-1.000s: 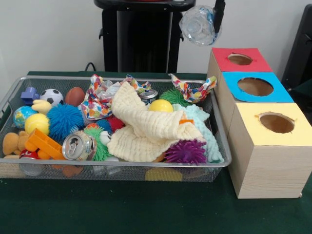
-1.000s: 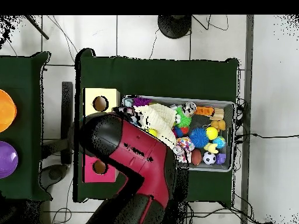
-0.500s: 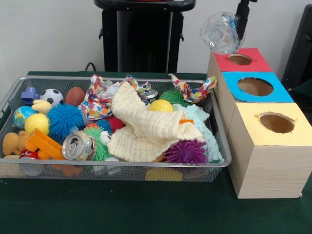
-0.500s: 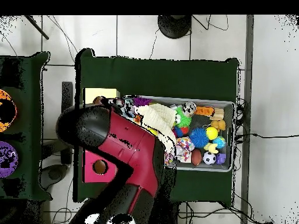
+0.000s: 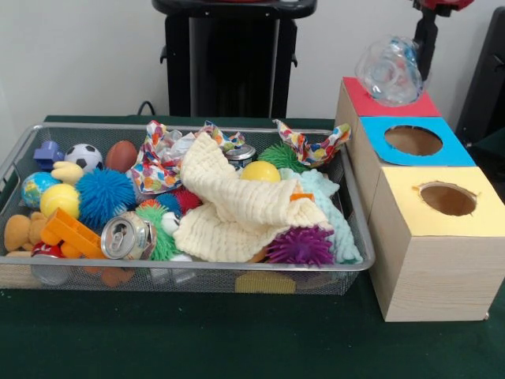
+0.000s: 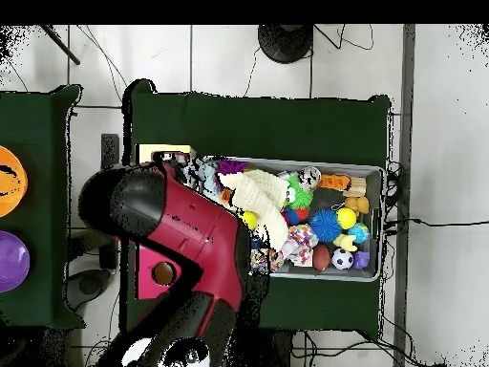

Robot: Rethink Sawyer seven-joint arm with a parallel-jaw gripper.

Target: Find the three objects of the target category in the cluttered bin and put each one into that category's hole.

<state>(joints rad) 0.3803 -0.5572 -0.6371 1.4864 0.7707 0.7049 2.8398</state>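
Note:
My gripper [image 5: 412,52] is shut on a crushed clear plastic bottle [image 5: 388,71] with a blue label. It holds the bottle in the air in front of the red-topped box [image 5: 422,103], hiding that box's hole. The blue-topped box's round hole [image 5: 413,140] lies just nearer the camera and lower, and it is open. The wire mesh bin [image 5: 24,148] sits to the left, full of toys. In the overhead view my red arm [image 6: 186,234] covers the gripper, the bottle and the blue top. No other bottle shows clearly in the bin.
A yellow-topped box [image 5: 447,198] stands in front of the blue one. The bin holds a cream cloth [image 5: 237,205], two silver cans [image 5: 126,235] [image 5: 241,154], spiky balls [image 5: 300,245], a blue fuzzy ball [image 5: 102,196] and patterned cloths [image 5: 312,146]. A black pedestal [image 5: 229,55] stands behind.
The arm has carried the bottle to the right and slightly down, from above the bin's right end to in front of the red-topped box. The bin's contents have not moved.

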